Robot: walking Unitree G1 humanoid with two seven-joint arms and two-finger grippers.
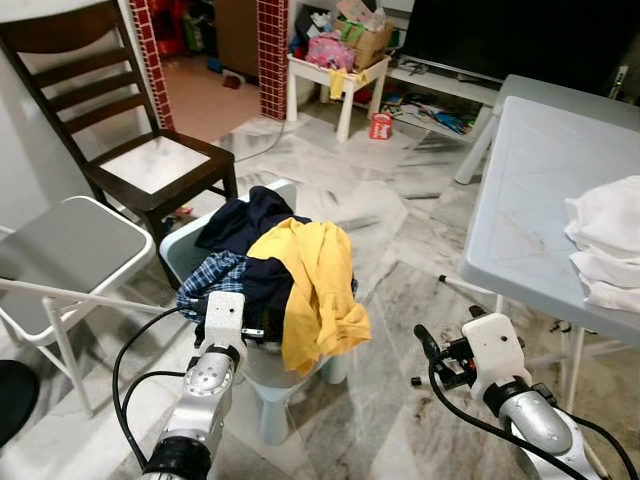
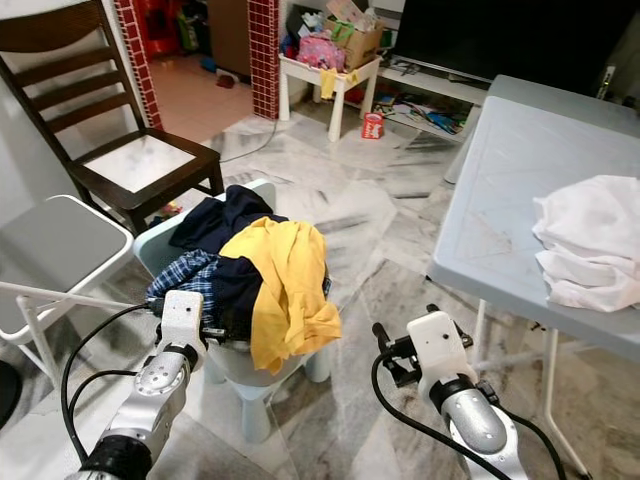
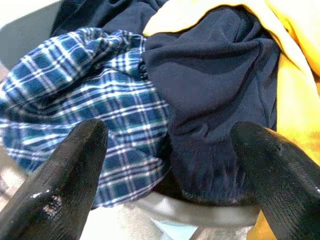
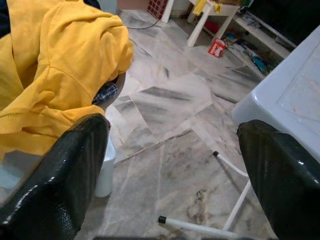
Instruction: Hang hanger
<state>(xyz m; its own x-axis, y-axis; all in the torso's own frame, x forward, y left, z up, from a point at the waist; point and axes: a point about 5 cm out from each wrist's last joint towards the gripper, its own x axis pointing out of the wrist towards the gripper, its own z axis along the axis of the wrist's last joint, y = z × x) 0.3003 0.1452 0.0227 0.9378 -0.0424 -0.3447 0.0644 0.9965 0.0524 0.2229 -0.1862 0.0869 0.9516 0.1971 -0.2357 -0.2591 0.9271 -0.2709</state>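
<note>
We are only beginning: our left gripper (image 3: 167,165), fingers spread wide and holding nothing, is hovering at the small chair's (image 1: 180,250) front edge, over its clothes pile (image 1: 275,265); no hanger is showing.

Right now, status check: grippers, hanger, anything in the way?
Left gripper open at the clothes pile on the small chair. Right gripper open, empty. No hanger seen.
</note>
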